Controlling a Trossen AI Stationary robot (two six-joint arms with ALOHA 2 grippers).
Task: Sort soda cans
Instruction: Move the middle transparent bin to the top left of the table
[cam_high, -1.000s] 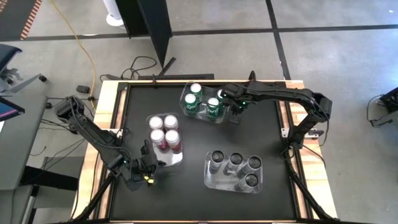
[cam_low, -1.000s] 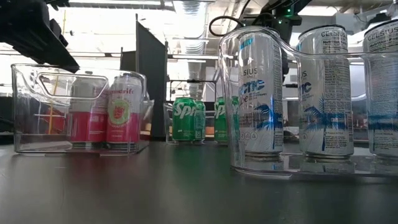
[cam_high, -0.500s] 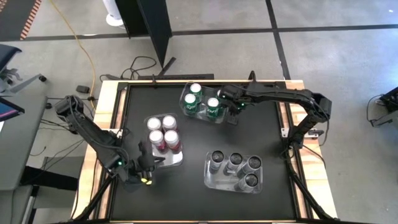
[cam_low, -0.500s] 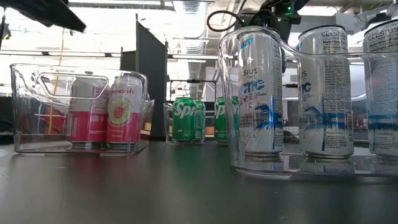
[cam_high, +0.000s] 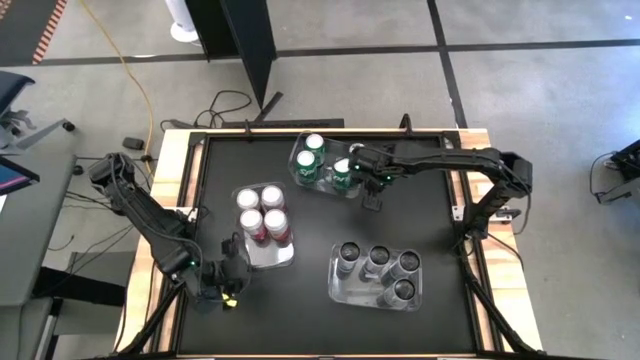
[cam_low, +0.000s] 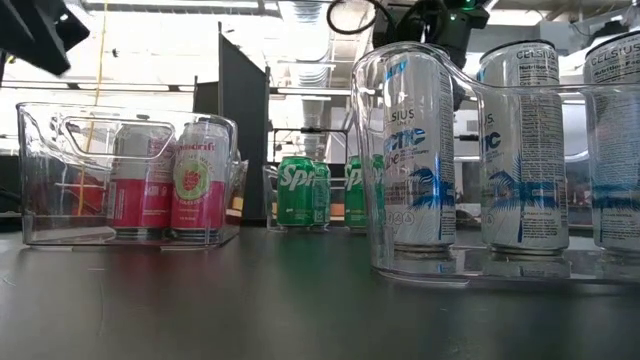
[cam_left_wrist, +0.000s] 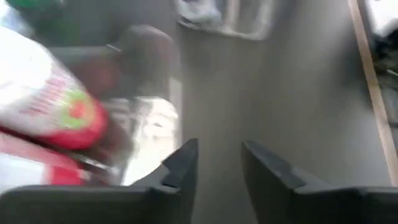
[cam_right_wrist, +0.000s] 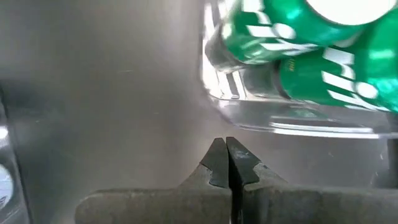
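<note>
Three bins (cam_high: 345, 290) hold sorted cans (cam_high: 264, 210); left claw (cam_left_wrist: 217, 165) parted, right claw (cam_right_wrist: 225, 163) closed, both empty.

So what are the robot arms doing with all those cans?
They are sorting cans by colour into clear bins. The red cans sit in one bin, the green cans in another, and the silver-white cans in a third. Neither arm holds a can. The left gripper is by the red cans' bin, with its fingers a little apart and empty. The right gripper hangs beside the green cans with its fingers shut.
</note>
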